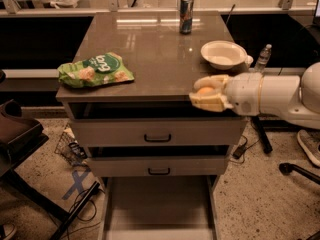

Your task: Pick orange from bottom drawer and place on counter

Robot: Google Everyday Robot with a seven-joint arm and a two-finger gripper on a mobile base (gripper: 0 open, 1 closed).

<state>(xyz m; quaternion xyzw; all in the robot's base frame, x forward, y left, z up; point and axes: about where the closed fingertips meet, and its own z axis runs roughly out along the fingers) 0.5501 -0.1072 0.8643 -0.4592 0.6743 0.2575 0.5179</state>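
Observation:
My gripper (202, 92) comes in from the right on a white arm and is shut on the orange (204, 91), a small round fruit seen between the cream fingers. It hangs at the front right edge of the counter (150, 49), about level with the top slab. The bottom drawer (159, 206) is pulled out below, its pale floor bare as far as it shows.
On the counter lie a green snack bag (95, 69) at the front left, a cream bowl (223, 53) at the right and a can (186, 7) at the back. Two grey-fronted drawers with black handles sit slightly open. A water bottle (263, 58) stands to the right.

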